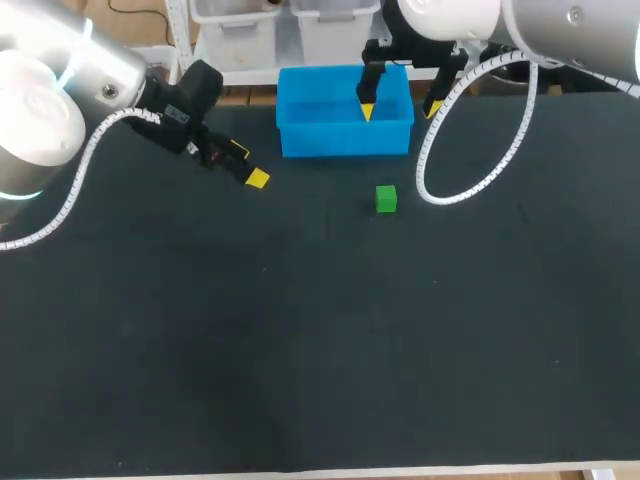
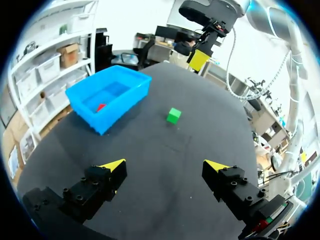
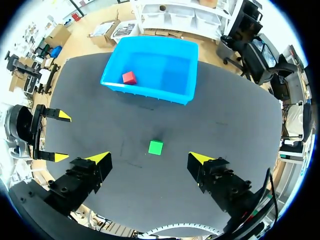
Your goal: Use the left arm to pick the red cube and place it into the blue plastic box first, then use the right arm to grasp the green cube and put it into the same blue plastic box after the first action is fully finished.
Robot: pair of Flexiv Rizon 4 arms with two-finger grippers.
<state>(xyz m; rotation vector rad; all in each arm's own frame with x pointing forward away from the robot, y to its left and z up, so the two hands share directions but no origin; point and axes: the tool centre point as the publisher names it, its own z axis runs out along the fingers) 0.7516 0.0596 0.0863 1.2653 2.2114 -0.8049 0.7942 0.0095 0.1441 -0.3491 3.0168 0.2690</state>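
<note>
The red cube (image 3: pixel 129 77) (image 2: pixel 101 107) lies inside the blue plastic box (image 1: pixel 345 140) (image 3: pixel 150 92) (image 2: pixel 122 110); the head view does not show it. On the dark table in front of the box sits the green cube (image 1: pixel 386 198) (image 2: pixel 173 115) (image 3: pixel 155 147). My left gripper (image 1: pixel 248 165) (image 2: pixel 165 167) (image 3: pixel 62 137) is open and empty, left of the box and well above the table. My right gripper (image 1: pixel 400 108) (image 3: pixel 150 158) (image 2: pixel 200 57) is open and empty, raised high, with the green cube far below between its fingers.
The dark table (image 1: pixel 300 340) stretches wide in front of the cube and box. The right arm's white coiled cable (image 1: pixel 470 190) hangs in a loop to the right of the green cube.
</note>
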